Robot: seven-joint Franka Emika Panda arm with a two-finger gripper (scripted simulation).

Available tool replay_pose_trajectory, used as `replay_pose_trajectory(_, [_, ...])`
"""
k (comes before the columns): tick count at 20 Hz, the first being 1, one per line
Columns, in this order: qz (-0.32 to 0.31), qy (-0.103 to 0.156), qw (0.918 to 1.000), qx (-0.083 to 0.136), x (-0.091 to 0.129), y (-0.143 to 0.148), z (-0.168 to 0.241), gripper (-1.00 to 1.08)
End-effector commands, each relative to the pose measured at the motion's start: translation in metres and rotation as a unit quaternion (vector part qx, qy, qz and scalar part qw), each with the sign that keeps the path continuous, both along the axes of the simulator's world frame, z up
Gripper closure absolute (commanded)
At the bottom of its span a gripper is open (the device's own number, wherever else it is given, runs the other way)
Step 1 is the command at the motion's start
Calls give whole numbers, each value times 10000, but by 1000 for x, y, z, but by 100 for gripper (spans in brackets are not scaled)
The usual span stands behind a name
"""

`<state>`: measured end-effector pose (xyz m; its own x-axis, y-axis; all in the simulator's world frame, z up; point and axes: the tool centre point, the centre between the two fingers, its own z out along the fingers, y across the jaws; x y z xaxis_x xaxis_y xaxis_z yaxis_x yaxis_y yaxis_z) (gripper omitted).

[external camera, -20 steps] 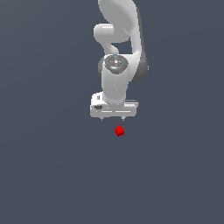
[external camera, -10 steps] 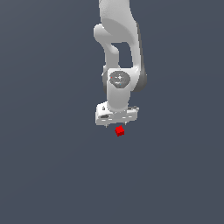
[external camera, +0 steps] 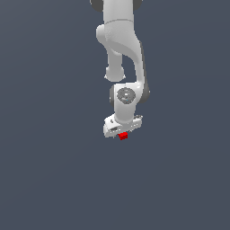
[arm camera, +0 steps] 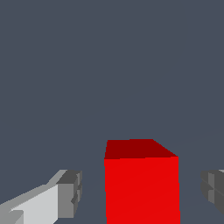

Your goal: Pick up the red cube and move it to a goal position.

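Note:
The red cube (external camera: 123, 135) is a tiny bright red block on the grey floor, partly covered by the white gripper (external camera: 121, 134) that has come down over it in the exterior view. In the wrist view the red cube (arm camera: 141, 181) stands large between the two grey fingertips (arm camera: 70, 194), with a gap on each side. The gripper (arm camera: 142, 190) is open around the cube and its pads do not touch it.
The white arm (external camera: 122, 54) rises straight above the gripper to the top of the exterior view. The flat dark grey floor (external camera: 54, 170) spreads all around with no other objects in view.
The gripper has moved down onto the cube over the last second. The cube has stayed in place. It is now between the fingers.

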<state>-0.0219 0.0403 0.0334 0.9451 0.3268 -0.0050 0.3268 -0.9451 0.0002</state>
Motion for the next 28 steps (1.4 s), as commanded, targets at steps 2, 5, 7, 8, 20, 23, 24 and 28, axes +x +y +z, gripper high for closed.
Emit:
replay_pose_trajectory(2, [155, -23, 9999, 15, 0, 4, -12, -92])
replay_pose_trajectory(5, [202, -27, 9998, 18, 0, 5, -16, -92])
replay_pose_trajectory(7, [197, -26, 9998, 15, 0, 5, -16, -92])
replay_pose_trajectory(8, [185, -25, 9998, 12, 0, 4, -15, -92])
replay_pose_trajectory(20, [172, -23, 9998, 10, 0, 4, -13, 108])
replay_pose_trajectory(23, [172, -20, 9998, 10, 1, 4, -13, 108])
replay_pose_trajectory(24, [172, -20, 9998, 10, 1, 4, -12, 108])
replay_pose_trajectory(28, [172, -20, 9998, 10, 6, 6, -2, 108])
